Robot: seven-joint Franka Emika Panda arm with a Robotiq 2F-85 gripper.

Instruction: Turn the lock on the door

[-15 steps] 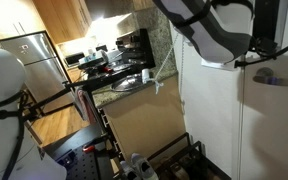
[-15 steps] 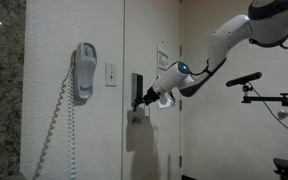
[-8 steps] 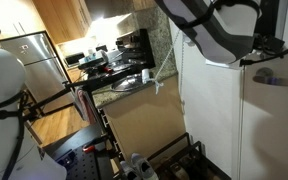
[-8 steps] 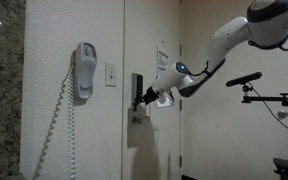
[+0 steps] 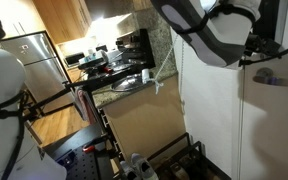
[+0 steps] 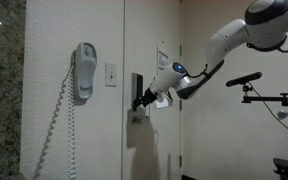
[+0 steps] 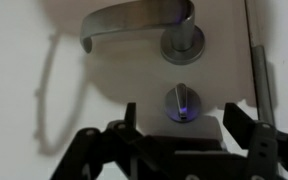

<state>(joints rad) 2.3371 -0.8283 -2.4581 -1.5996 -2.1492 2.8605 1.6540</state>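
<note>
Inspection of door (image 6: 154, 150) and lock (image 6: 137, 85).

1. Location: in an exterior view the black lock box is mounted upright on the white door, close to the door's edge; a wall phone (image 6: 82, 72) with a hanging cord and a light switch (image 6: 111, 73) sit on the wall beside that edge.

2. Arm: the arm (image 6: 224, 40) reaches in from the upper side of that view; the gripper (image 6: 142, 100) is at the lower end of the lock box, against the door face.

3. Wrist view: the silver lever handle (image 7: 134, 18) lies across the top of the picture; the small silver turn knob (image 7: 181, 100) sits directly beneath the handle's round base and carries a blue glint.

4. Gripper (image 7: 181, 112) state: the 2 dark fingers (image 7: 130, 120) stand apart, 1 on each side of the knob; the knob lies between them and a gap shows on both sides; no contact is visible.

5. In an exterior view the white door (image 5: 274, 130) fills the side of the picture; the arm's white link (image 5: 209, 30) crosses above it; the gripper itself can be made out there.
</note>
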